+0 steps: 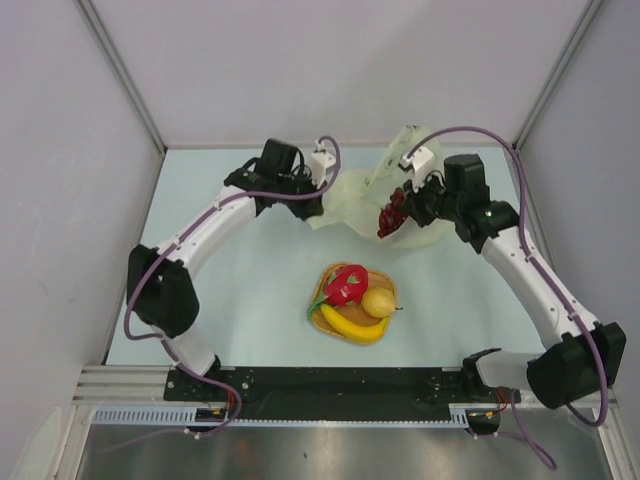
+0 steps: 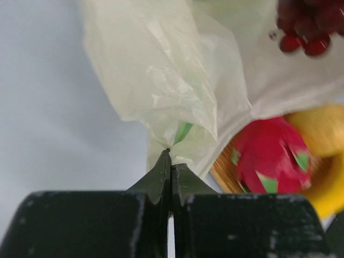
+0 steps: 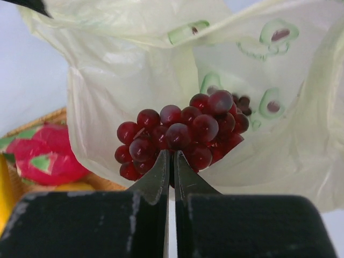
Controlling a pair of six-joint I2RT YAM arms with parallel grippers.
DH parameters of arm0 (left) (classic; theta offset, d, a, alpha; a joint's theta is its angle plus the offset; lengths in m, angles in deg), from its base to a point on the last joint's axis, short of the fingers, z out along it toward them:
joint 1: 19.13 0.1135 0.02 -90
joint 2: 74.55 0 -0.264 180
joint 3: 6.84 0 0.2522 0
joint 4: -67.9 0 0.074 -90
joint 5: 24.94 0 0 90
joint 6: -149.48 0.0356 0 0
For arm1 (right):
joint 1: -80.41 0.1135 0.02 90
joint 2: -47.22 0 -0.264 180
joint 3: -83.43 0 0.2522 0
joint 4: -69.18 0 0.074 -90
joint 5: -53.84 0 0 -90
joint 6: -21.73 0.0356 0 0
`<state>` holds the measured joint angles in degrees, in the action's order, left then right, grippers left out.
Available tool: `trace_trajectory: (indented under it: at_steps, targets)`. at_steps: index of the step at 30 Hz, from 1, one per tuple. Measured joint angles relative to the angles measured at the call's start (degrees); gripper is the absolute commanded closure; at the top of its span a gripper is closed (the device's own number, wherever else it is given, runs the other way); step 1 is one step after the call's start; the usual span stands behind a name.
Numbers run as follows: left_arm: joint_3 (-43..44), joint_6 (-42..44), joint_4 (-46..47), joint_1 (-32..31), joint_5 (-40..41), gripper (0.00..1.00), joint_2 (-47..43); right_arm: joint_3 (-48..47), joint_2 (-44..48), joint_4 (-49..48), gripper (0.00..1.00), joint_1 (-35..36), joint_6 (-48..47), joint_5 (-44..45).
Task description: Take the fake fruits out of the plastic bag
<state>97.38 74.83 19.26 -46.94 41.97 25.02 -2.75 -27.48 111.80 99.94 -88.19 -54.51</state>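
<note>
The pale yellow-green plastic bag [image 1: 375,190] is held up at the back of the table. My left gripper [image 2: 171,157] is shut on a bunched edge of the plastic bag [image 2: 161,70]. My right gripper [image 3: 172,157] is shut on the dark red grape bunch [image 3: 183,131], which sits against the bag's front [image 3: 123,80]; from above the grapes [image 1: 392,212] show at the bag's right side. On the orange woven mat [image 1: 325,318] lie the red dragon fruit [image 1: 345,283], yellow pear [image 1: 378,302] and banana [image 1: 352,326].
The mat lies mid-table, in front of the bag and between both arms. White walls with metal posts close the table in on the left, right and back. A black rail [image 1: 330,382] with the arm bases runs along the near edge.
</note>
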Motion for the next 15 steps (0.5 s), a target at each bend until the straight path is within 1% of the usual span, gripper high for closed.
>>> trace_trajectory:
  at_steps: [4, 8, 12, 15]
  targets:
    - [-9.2, 1.7, -2.9, -3.2, -3.6, 1.00, -6.3, 9.0, 6.2, 1.4, 1.00, -1.2, -0.1, 1.5]
    - [-15.4, 1.7, -3.9, -7.2, -5.8, 1.00, -9.1, 17.6, 8.4, 3.4, 1.00, -6.4, 0.0, 4.3]
    - [-16.7, 1.5, -3.7, -8.8, -6.0, 1.00, -8.9, 19.9, 7.7, 4.3, 1.00, -13.2, 0.5, 6.2]
    - [-15.9, 1.1, -3.2, -8.8, -6.1, 1.00, -8.3, 19.9, 7.7, 3.4, 1.00, -15.3, 0.9, 6.7]
